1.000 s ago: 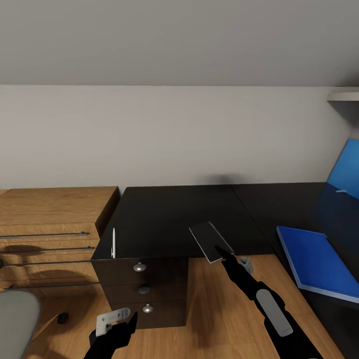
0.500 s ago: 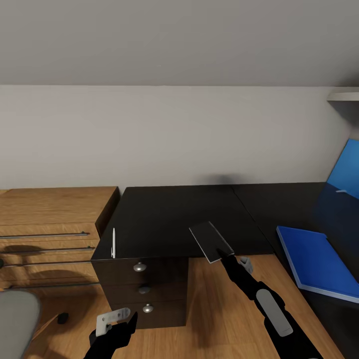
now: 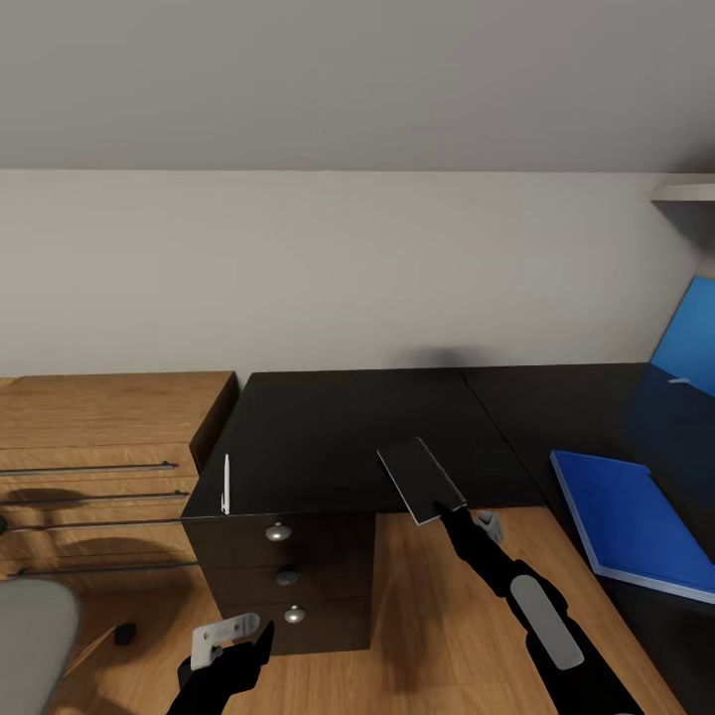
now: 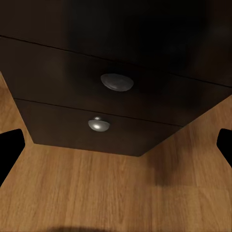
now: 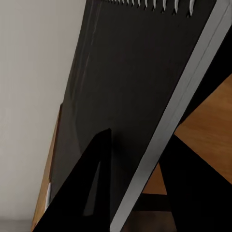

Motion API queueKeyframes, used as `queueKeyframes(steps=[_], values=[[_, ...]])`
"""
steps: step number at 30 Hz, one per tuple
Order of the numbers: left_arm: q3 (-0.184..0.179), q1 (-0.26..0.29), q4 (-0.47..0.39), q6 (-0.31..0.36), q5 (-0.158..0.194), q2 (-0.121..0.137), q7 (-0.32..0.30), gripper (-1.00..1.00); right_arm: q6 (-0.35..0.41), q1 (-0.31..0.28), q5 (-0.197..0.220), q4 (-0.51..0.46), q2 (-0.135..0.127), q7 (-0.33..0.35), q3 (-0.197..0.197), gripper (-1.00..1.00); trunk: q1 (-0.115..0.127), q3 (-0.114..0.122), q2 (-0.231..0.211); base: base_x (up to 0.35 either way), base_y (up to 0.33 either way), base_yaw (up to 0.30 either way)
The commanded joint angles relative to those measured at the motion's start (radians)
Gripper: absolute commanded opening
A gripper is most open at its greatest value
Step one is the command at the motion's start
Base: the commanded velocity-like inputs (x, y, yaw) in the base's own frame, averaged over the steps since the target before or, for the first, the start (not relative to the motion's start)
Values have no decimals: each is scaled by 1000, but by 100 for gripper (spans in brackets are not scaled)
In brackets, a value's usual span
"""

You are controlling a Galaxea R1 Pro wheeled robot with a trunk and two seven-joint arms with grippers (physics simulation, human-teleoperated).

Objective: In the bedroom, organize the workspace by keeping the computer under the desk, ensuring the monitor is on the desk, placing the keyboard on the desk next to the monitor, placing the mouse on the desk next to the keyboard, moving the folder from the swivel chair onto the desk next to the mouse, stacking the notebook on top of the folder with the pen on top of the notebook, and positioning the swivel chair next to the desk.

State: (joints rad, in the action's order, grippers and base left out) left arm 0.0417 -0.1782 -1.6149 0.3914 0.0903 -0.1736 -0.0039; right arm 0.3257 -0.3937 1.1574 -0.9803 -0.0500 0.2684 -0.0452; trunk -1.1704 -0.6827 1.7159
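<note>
- Clamped in the right gripper (image 3: pixel 444 508): thin dark spiral-bound notebook (image 3: pixel 420 480), tilted above the black desk (image 3: pixel 348 427) front edge.
- Flat on the desk at 3 o'clock: blue folder (image 3: pixel 636 521), bare, awaiting the notebook.
- Near the desk's 9 o'clock corner: white pen (image 3: pixel 226 484), untouched.
- Low by the drawers: left gripper (image 3: pixel 233 650), spread wide, empty.

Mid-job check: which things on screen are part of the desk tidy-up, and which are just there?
Part of the job:
- notebook, pinched in the right gripper
- blue folder, lying on the desk
- pen, at the desk's near left edge

Just there:
- swivel chair, partly in frame
- desk drawers
- wooden dresser
- left gripper, empty
</note>
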Motion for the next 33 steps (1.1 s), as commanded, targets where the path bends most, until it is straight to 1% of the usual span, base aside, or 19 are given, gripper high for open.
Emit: queueKeyframes(steps=[1, 29, 33], values=[[1, 0, -1, 6, 9, -1, 0, 100, -6, -1, -8, 5, -1, -5, -1, -100, 0, -1, 0, 0, 0, 0], [1, 0, -2, 6, 9, -1, -1, 100, -7, -1, -9, 5, -1, -5, -1, -100, 0, -1, 0, 0, 0, 0], [2, 0, -1, 6, 9, -1, 0, 100, -7, -1, -9, 5, -1, -4, -1, -100, 15, 12, -28, 0, 0, 0]])
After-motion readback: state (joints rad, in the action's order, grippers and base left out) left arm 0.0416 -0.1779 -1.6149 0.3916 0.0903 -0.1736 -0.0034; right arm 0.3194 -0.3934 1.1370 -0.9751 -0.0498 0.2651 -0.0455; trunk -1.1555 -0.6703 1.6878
